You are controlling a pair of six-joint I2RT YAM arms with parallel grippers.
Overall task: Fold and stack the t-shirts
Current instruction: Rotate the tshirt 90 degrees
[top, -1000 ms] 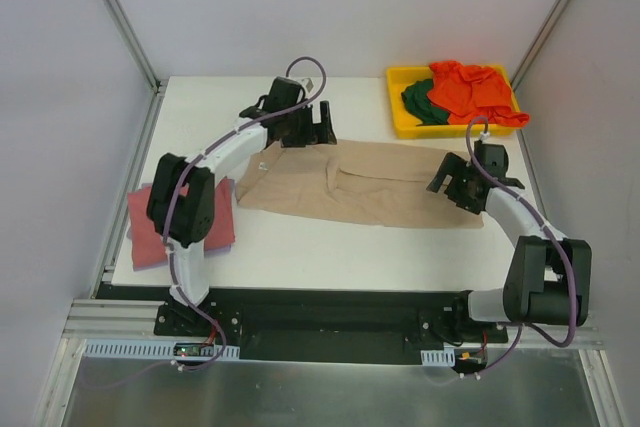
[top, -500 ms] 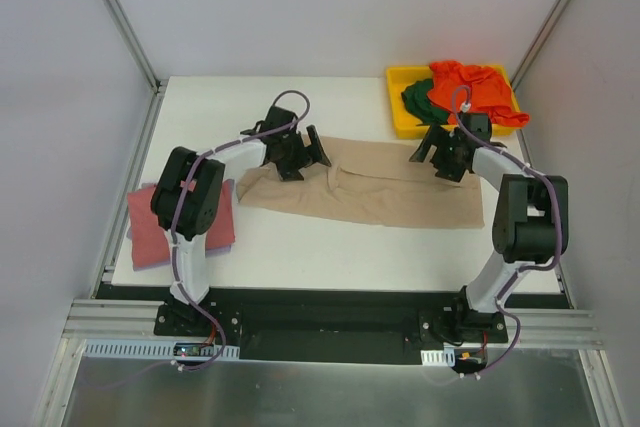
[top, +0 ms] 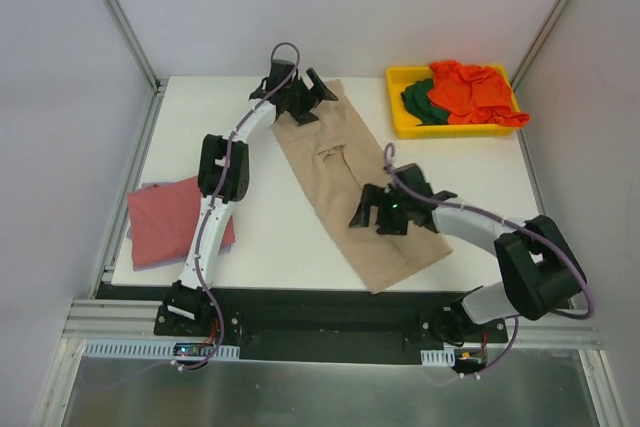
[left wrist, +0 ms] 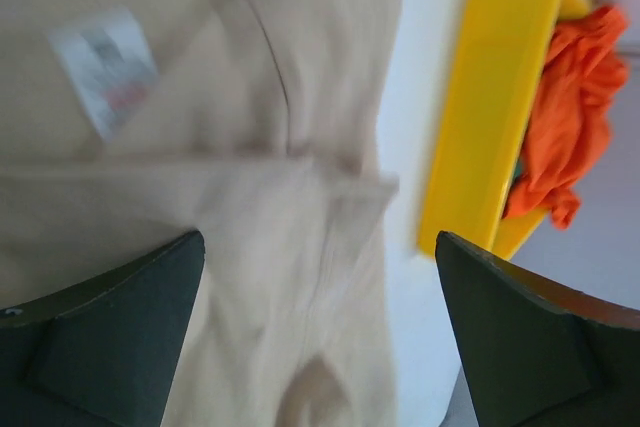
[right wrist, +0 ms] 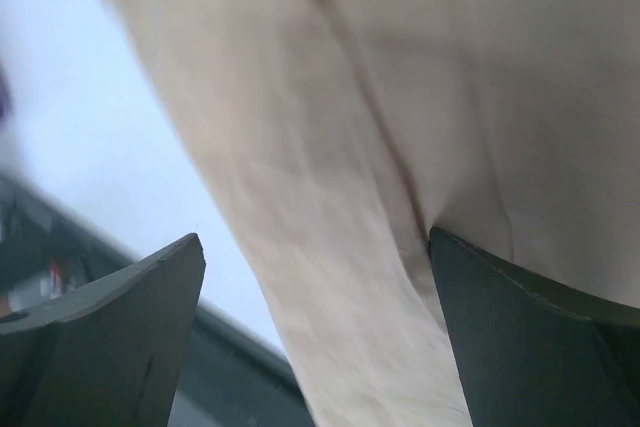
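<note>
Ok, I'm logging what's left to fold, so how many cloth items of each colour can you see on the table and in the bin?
Tan shirt: 1
Dusty-red shirt: 1
Lavender shirt: 1 (only an edge shows)
Orange-red cloth: 1 heap, possibly more than one shirt
Dark green cloth: 1
Total: 5

- Tan t-shirt point(top: 335, 177): plain beige all over (its small white label point(left wrist: 105, 67) carries grey and red print).
- Dusty-red t-shirt point(top: 175, 217): one muted red, with a lavender edge point(top: 143, 265) beneath it.
- Orange-red t-shirt point(top: 470, 87): vivid and unpatterned.
- Dark green t-shirt point(top: 418, 102): deep, plain green.
- Bin point(top: 400, 127): bright yellow.
- Table point(top: 200, 117): white.
</note>
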